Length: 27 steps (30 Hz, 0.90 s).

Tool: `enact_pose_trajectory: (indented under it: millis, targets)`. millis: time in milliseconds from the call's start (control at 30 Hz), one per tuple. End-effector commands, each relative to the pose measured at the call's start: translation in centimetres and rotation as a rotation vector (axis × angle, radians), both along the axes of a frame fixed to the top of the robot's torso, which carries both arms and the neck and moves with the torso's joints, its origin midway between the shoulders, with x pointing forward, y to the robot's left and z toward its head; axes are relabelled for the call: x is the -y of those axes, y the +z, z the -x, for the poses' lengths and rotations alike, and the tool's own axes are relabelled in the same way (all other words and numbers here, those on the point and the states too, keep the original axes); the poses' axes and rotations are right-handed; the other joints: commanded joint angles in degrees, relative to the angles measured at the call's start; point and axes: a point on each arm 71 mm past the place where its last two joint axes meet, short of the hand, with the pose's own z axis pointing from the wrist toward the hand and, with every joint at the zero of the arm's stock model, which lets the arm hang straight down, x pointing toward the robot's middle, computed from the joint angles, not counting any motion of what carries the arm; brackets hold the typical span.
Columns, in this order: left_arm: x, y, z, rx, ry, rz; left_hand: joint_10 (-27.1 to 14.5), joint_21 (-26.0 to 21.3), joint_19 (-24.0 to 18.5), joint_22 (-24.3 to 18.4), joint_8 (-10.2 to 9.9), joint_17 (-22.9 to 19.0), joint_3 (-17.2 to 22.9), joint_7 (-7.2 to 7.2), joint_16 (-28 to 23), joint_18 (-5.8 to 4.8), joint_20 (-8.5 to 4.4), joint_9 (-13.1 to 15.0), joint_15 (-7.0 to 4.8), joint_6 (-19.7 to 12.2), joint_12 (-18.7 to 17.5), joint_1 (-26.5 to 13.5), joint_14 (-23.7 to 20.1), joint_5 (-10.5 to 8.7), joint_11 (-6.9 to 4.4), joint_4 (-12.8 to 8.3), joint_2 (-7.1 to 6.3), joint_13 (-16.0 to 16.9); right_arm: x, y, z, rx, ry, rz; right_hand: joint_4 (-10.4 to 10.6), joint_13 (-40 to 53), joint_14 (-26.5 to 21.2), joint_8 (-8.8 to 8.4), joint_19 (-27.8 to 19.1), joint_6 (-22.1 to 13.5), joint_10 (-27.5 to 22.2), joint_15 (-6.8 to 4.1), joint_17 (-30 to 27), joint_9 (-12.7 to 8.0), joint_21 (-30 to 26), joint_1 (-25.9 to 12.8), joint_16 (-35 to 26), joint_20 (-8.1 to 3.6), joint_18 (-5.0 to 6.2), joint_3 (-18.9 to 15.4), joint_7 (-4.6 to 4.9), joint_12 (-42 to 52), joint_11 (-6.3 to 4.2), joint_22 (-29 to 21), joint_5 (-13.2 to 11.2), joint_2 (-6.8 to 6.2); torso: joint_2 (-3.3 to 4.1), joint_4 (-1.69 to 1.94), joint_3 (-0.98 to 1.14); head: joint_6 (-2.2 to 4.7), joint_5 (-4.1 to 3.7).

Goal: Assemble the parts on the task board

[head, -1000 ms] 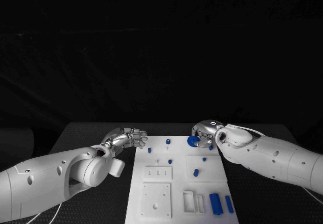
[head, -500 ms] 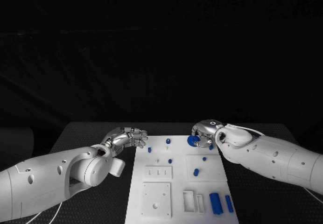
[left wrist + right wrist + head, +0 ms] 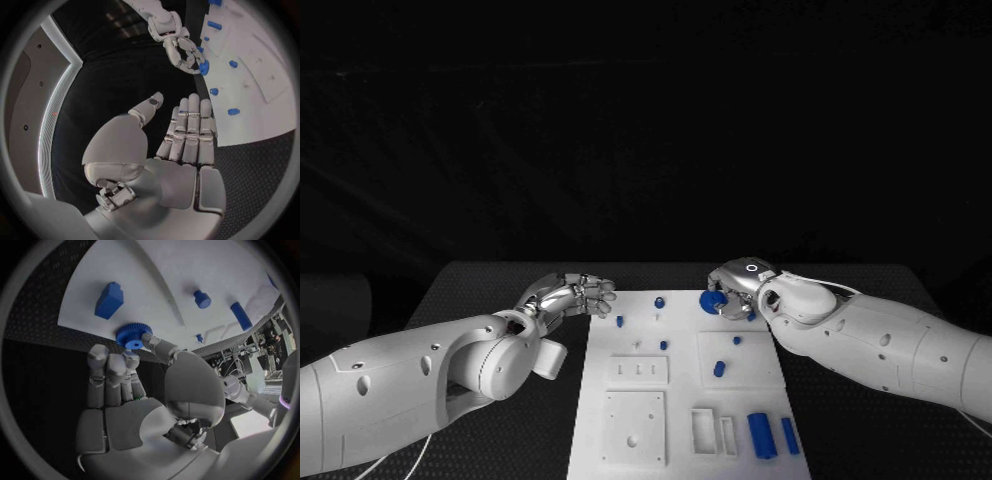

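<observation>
The white task board (image 3: pixel 687 385) lies lengthwise in the middle of the table. My right hand (image 3: pixel 737 283) is at its far right corner and pinches a blue gear (image 3: pixel 714 299) between thumb and fingers. The right wrist view shows that gear (image 3: pixel 133 335) right at the board's edge (image 3: pixel 187 270). My left hand (image 3: pixel 573 295) hovers just off the board's far left edge, holding nothing. In the left wrist view the left hand (image 3: pixel 181 145) has straight fingers and the thumb apart, with the right hand (image 3: pixel 179 46) and gear (image 3: pixel 202 66) beyond it.
Small blue pegs (image 3: pixel 619 322) (image 3: pixel 664 345) (image 3: pixel 720 369) stand in the board's far half. Two long blue bars (image 3: pixel 762 435) (image 3: pixel 790 436) lie at its near right, beside white slotted holders (image 3: pixel 705 431). A blue block (image 3: pixel 109 300) sits near the gear. Black table (image 3: pixel 488 290) surrounds the board.
My right wrist has turned slightly with the gear still in its fingers. The left arm has not moved.
</observation>
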Motion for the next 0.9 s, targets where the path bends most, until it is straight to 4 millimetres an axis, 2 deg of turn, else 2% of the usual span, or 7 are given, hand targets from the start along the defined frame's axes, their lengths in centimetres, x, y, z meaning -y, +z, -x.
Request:
enact_pose_trajectory:
  millis: [33,167,300,567,700,900]
  targets:
    - [0.1,0.2,0.1,0.01,-0.014,0.005,0.2,0.3,-0.5,1.3,-0.4,0.1,0.3,0.2,-0.1,0.9,-0.03,0.1,0.11,0.0,-0.2,-0.6,-0.1,0.12,0.12,-0.2,0.08,-0.1,0.2,-2.5,0.8,-0.058,-0.002,0.091,0.5,-0.1,0.1,0.93,0.4,5.3,0.5,-0.3,0.1,1.0,0.2,-0.9,0.0,0.03,2.91,-0.3,0.16,0.3,0.03,1.0,0.1,-1.5,0.03,0.04,0.03,-0.01,-0.1]
    - [0.0,0.2,0.1,0.009,-0.014,0.005,0.2,0.3,-0.5,1.3,-0.4,0.1,0.3,0.2,-0.1,0.9,-0.03,0.1,0.11,0.0,-0.2,-0.6,-0.1,0.12,0.12,-0.2,0.08,-0.1,0.2,-2.8,0.9,-0.064,-0.001,0.094,0.7,-0.2,0.2,0.94,0.4,5.4,0.6,-0.32,0.1,1.1,0.2,-1.0,-0.1,0.02,2.91,-0.3,0.12,0.2,0.0,1.0,0.1,-1.63,0.04,0.07,0.02,-0.14,-0.32]
    - [-0.1,0.2,0.1,0.009,-0.012,0.004,0.2,0.3,-0.5,1.3,-0.4,0.1,0.3,0.2,-0.1,0.9,-0.03,0.1,0.11,0.0,-0.3,-0.6,-0.1,0.12,0.12,-0.2,0.08,-0.1,0.3,-2.9,1.0,-0.073,-0.005,0.085,0.9,-0.2,0.2,1.01,0.4,5.6,0.7,-0.36,0.2,1.1,0.3,-1.0,-0.1,-0.01,2.91,-0.2,0.06,0.2,-0.06,0.9,0.1,-1.43,0.01,0.01,-0.03,-0.24,-0.21]
    - [-0.2,0.2,0.1,0.009,-0.01,0.004,0.2,0.3,-0.5,1.3,-0.4,0.1,0.3,0.2,-0.1,0.9,-0.03,0.1,0.12,0.0,-0.3,-0.6,-0.1,0.12,0.12,-0.2,0.09,-0.1,-0.2,-2.5,1.4,-0.046,-0.002,0.067,1.5,-0.4,0.2,1.13,0.5,6.0,0.9,-0.48,0.2,1.3,0.3,-1.2,-0.1,-0.03,2.91,0.0,-0.07,0.2,-0.18,0.9,0.1,-1.04,-0.01,0.04,-0.01,-0.08,-0.18]
    - [-0.3,0.2,0.1,0.009,-0.008,0.003,0.3,0.3,-0.5,1.3,-0.4,0.1,0.3,0.2,-0.1,0.9,-0.03,0.1,0.12,0.0,-0.3,-0.6,-0.1,0.12,0.12,-0.2,0.09,-0.1,-0.6,-1.9,1.7,-0.015,0.001,0.053,1.8,-0.4,0.3,1.14,0.6,6.1,1.0,-0.52,0.3,1.3,0.3,-1.2,-0.2,-0.04,2.91,0.2,-0.12,0.2,-0.23,0.9,0.1,-0.99,-0.02,0.06,-0.06,0.04,-0.17]
    - [-0.5,0.1,0.0,0.01,0.001,-0.002,0.3,0.3,-0.5,1.3,-0.4,0.1,0.3,0.2,-0.1,0.9,-0.03,0.1,0.12,0.0,-0.3,-0.6,-0.1,0.13,0.11,-0.2,0.1,-0.1,-1.8,0.1,1.8,0.062,0.01,0.023,2.3,-0.6,0.3,1.15,0.7,6.3,1.2,-0.6,0.3,1.4,0.4,-1.3,-0.2,-0.08,2.91,0.7,-0.22,0.1,-0.33,0.8,0.2,-1.19,-0.05,0.08,-0.1,0.17,-0.16]
